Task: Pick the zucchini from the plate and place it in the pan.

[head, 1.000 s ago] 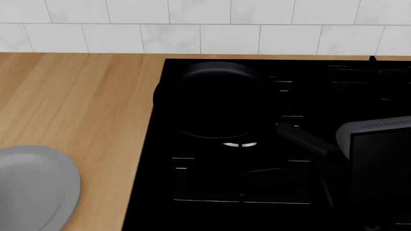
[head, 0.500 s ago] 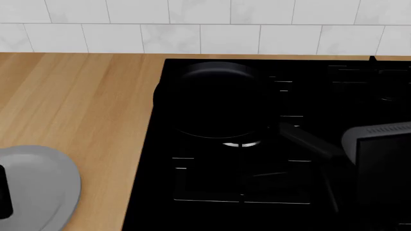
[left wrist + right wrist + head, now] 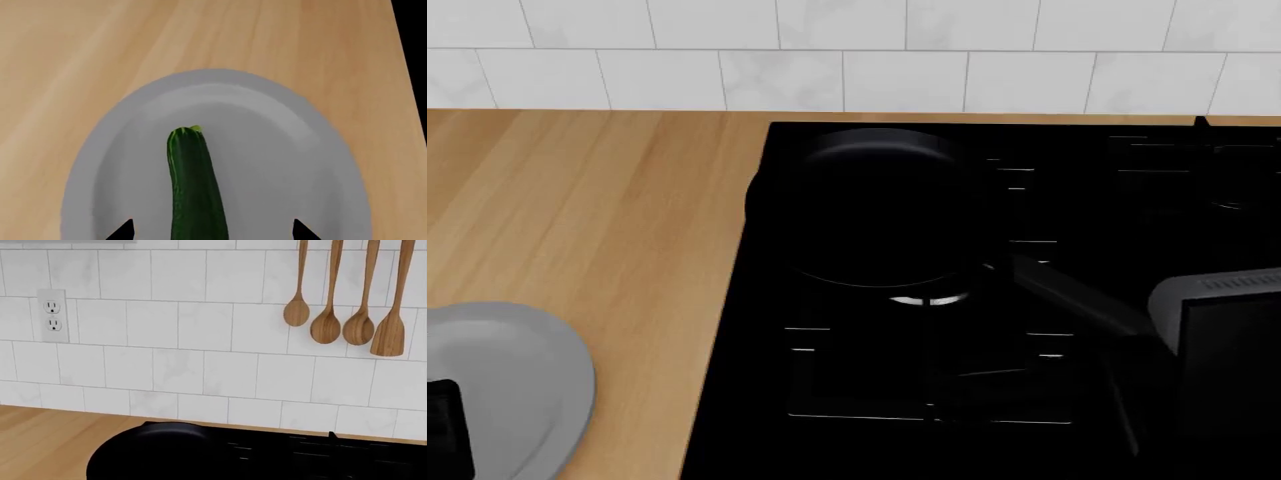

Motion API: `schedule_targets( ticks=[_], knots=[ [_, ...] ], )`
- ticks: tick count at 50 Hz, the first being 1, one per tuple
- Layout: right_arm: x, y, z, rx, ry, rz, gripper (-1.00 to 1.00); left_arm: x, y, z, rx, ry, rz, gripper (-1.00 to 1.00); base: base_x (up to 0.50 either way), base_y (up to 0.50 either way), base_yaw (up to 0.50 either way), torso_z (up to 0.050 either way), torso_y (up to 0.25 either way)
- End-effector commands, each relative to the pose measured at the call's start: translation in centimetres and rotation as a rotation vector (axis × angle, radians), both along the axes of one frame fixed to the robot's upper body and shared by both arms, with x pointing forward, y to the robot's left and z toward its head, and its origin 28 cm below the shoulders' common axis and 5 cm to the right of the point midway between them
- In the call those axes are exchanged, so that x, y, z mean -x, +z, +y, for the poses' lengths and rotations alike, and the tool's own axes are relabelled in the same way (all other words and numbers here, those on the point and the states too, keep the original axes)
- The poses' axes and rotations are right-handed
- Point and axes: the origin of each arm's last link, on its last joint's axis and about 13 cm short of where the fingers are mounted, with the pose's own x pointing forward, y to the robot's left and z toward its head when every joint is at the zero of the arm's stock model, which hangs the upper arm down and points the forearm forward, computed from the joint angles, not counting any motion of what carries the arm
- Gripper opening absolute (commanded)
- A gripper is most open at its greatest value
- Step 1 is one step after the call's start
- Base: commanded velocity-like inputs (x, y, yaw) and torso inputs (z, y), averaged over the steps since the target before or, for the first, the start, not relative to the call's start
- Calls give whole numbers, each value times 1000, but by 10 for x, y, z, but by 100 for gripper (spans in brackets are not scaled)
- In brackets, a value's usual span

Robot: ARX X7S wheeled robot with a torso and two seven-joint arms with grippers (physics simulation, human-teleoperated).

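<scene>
While the zucchini (image 3: 193, 190) lies lengthwise on the plate (image 3: 280, 150), its lighter stem end points toward the plate's far rim and its other end runs out of the left wrist view. Your left gripper (image 3: 212, 231) is spread wide: two dark fingertips (image 3: 123, 231) show at the edge of that view, one on each side of the zucchini and clear of it, over the plate. From the head view you see only the right part of the plate (image 3: 521, 380) at the lower left, resting on the wooden counter (image 3: 587, 220), with a dark piece of your left arm (image 3: 447, 425) over it; the zucchini itself is hidden there. To the plate's right, well apart, sits the pan (image 3: 874, 215) on the black stove (image 3: 1028, 380), handle (image 3: 1068, 295) pointing toward your right arm (image 3: 1221, 370). You cannot tell the right gripper's state; its camera shows the pan (image 3: 160, 452), the tiled wall (image 3: 200, 340), an outlet (image 3: 52, 315) and four hanging wooden utensils (image 3: 347, 295).
</scene>
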Motion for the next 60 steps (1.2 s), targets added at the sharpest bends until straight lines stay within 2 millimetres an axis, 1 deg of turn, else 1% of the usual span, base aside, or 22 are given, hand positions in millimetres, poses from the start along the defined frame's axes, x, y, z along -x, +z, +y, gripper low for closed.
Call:
schedule_targets(
  ticks=[1,10,13,35,46,60],
  knots=[
    [2,0,0,-4,-2,4,100,-3,-5,6,35,53,35,100,0,0,0,0,0],
    [3,0,-2,-2,5,3,100,-3,-8,6,42,87,43,100,0,0,0,0,0],
    [3,1,-3,-1,4,1,100,-2,-5,4,47,75,38,100,0,0,0,0,0],
    [5,0,-4,-2,3,7,100,-1,-13,4,53,70,66,100,0,0,0,0,0],
    [5,0,-3,-1,3,8,100,-1,-20,2,56,58,91,100,0,0,0,0,0],
    [6,0,-4,-3,3,8,100,1,-20,3,56,68,90,100,0,0,0,0,0]
  ],
)
